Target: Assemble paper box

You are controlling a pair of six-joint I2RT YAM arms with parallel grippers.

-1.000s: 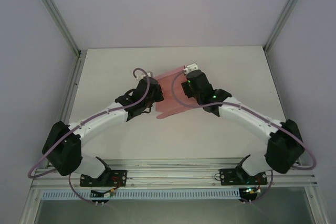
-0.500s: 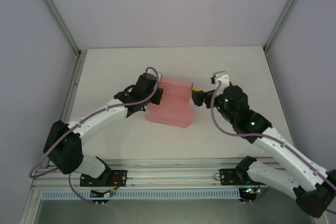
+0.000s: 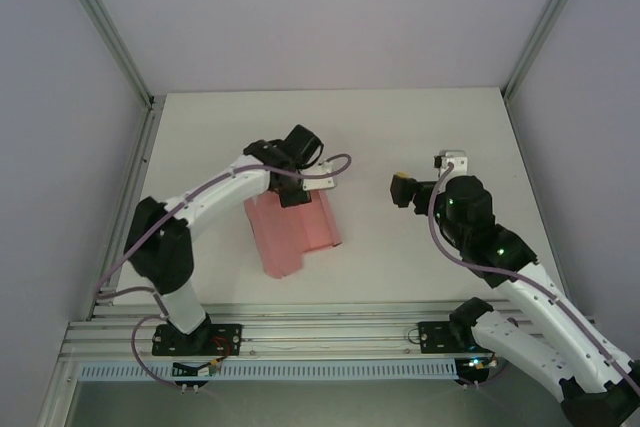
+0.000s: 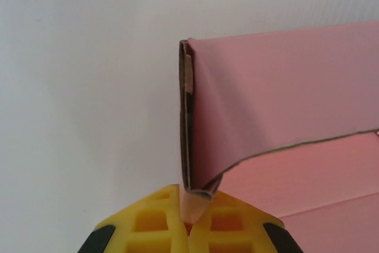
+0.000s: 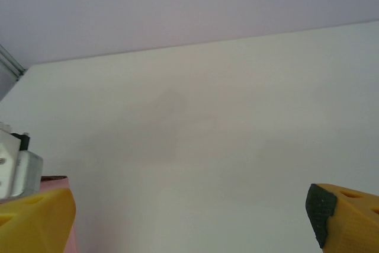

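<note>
The left gripper point(image 4: 190, 222) is pinching a folded edge of the plain pink thin-card paper box point(image 3: 290, 232), jaws clamped on the crease, turning and lowering the half-formed piece above the white table point(image 3: 420, 127) left of centre. The right gripper point(image 3: 402, 189) is hanging wide open, empty, well apart to the right, seemingly readying for a flap.

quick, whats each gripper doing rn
Left gripper: shut, pinching an edge of the pink paper box.
Right gripper: open, holding nothing, away from the box.
</note>
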